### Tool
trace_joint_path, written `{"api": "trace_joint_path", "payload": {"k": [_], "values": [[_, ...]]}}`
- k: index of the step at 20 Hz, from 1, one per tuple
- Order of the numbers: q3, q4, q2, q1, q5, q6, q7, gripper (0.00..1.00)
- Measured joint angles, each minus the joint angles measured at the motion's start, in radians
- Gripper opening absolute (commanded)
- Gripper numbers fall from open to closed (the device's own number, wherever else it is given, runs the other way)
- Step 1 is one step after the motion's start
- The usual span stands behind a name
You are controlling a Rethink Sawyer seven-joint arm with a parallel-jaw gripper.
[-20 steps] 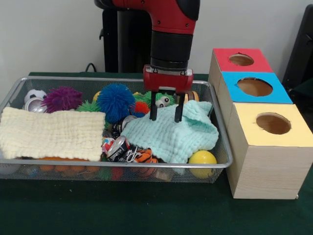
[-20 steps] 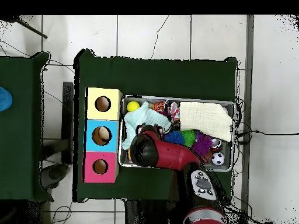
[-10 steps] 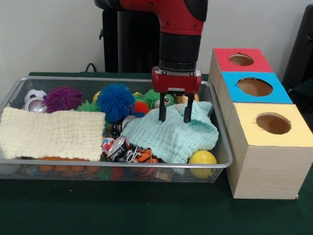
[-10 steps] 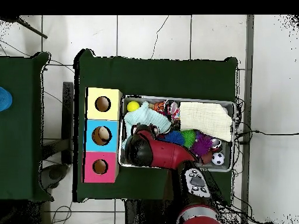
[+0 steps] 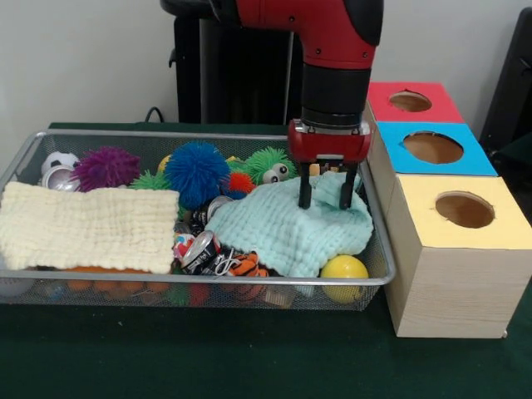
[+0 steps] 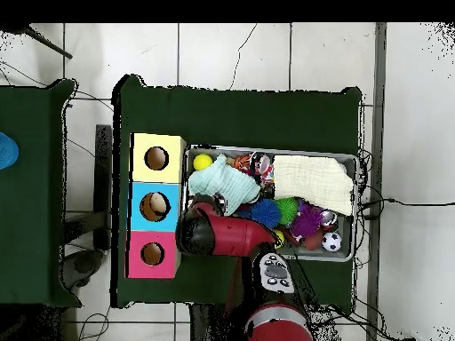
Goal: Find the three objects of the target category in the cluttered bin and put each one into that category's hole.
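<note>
The wire mesh bin (image 5: 166, 134) lies on the green table, full of toys and cloths; it also shows in the overhead view (image 6: 357, 160). No clear plastic bottle shows in either view. My gripper (image 5: 326, 200) is open and empty. It hangs just over the right end of a mint green cloth (image 5: 287, 229), close to the bin's right wall. In the overhead view the red arm (image 6: 218, 235) hides the gripper. The blue-topped hole (image 5: 433, 147) is in the middle of the wooden box, right of the gripper; it also shows in the overhead view (image 6: 157, 206).
A cream cloth (image 5: 87, 226) covers the bin's left half. A blue spiky ball (image 5: 195, 172), a purple one (image 5: 105, 167), a green googly-eyed toy (image 5: 270, 166), a crushed can (image 5: 199, 248) and a yellow ball (image 5: 344, 272) lie around. The red-topped hole (image 5: 410, 101) and yellow-topped hole (image 5: 464, 209) flank the blue one.
The gripper has moved rightward in the front view, toward the wooden box, staying open above the mint cloth. The bin's contents have not moved.
</note>
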Motion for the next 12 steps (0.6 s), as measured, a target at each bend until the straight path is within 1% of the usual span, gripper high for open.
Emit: {"api": "trace_joint_path", "payload": {"k": [1, 4, 5, 12], "values": [[-0.006, 0.000, 0.013, 0.015, 0.003, 0.000, 0.000, 1.00], [-0.017, 0.000, 0.033, 0.030, 0.003, 0.000, 0.000, 1.00], [-0.026, 0.000, 0.050, 0.038, 0.003, 0.000, 0.000, 1.00], [-0.067, -0.002, 0.107, 0.058, 0.003, -0.015, 0.000, 1.00]]}}
